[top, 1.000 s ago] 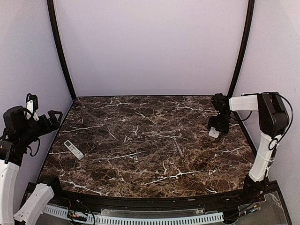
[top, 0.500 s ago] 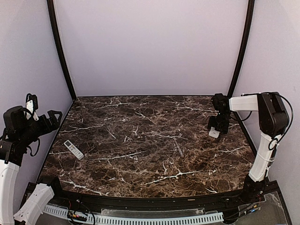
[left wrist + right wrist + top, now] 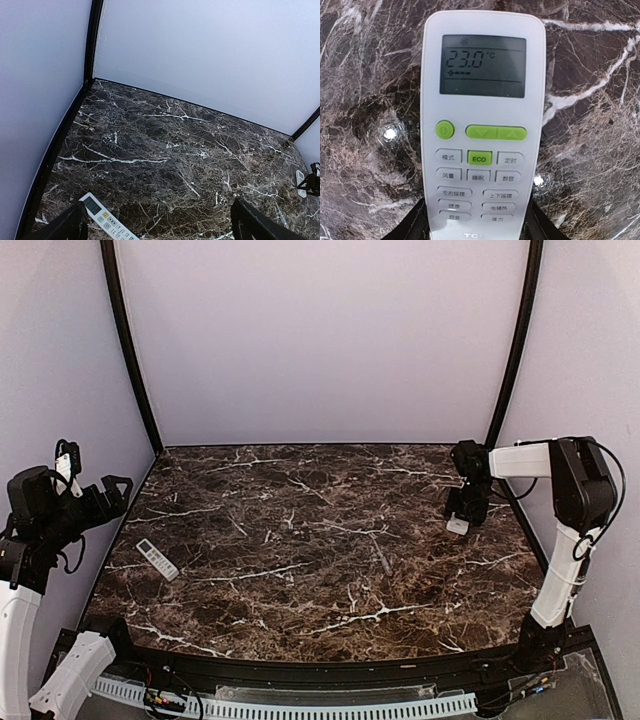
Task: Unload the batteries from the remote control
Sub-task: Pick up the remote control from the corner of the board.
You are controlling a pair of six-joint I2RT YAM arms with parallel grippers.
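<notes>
A white remote control [image 3: 482, 125] lies face up on the marble table [image 3: 320, 560] near its right edge, screen and green buttons showing. My right gripper [image 3: 477, 230] straddles its lower end, and the black fingers [image 3: 415, 225] press against both long sides. From above, the same gripper [image 3: 458, 518] points down onto that remote control [image 3: 457, 526]. My left gripper [image 3: 160, 227] hangs open and empty above the table's left side. No batteries are in view.
A second white remote [image 3: 107, 220] lies face up by the left edge, just under the left gripper, and appears from above as a slim remote [image 3: 157, 559]. Black frame posts [image 3: 130, 350] and pale walls close the table's back and sides.
The right gripper's jaws have drawn in against the sides of the remote control at the right edge. The left arm and the left remote have not moved.
</notes>
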